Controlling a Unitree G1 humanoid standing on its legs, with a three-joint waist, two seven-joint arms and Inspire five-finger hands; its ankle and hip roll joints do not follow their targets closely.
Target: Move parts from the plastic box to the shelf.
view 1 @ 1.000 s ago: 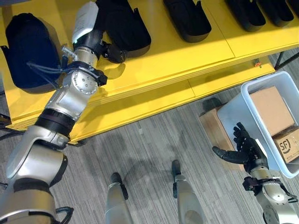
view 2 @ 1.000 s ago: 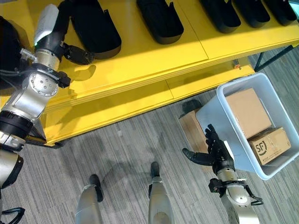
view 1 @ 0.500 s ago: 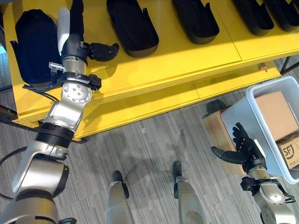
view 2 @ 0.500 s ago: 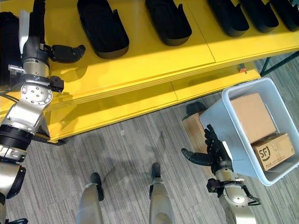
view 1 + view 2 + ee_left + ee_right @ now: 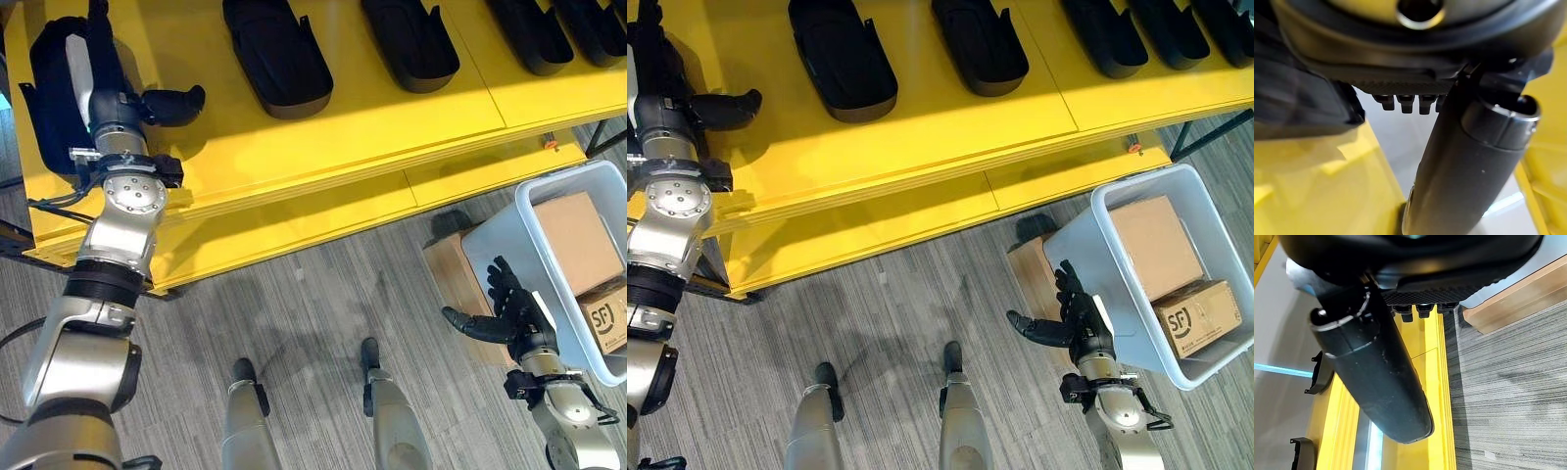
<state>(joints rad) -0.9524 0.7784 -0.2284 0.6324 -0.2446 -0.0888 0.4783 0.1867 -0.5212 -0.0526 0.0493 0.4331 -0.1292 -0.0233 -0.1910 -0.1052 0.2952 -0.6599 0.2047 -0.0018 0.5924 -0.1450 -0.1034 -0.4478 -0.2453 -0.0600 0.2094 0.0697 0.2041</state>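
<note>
— How many black parts are on the yellow shelf (image 5: 372,117)?

— Five in a row (image 5: 277,54), plus a bigger one (image 5: 54,93) at the left end, right beside the left hand (image 5: 162,101), whose fingers are straight and hold nothing.

— And the plastic box (image 5: 1087,257)?

— On the floor at the right, holding two cardboard boxes (image 5: 1156,240). The right hand (image 5: 1073,318) hovers just beside its near wall, fingers spread, empty.

Both arms out, both hands empty and relaxed.
The left arm stretches up and forward, and the left hand (image 5: 147,98) sits at the far end with fingers straight and thumb sticking out sideways. The right hand (image 5: 1078,318) hangs low on a bent arm, fingers spread, thumb pointing inward, holding nothing.
</note>
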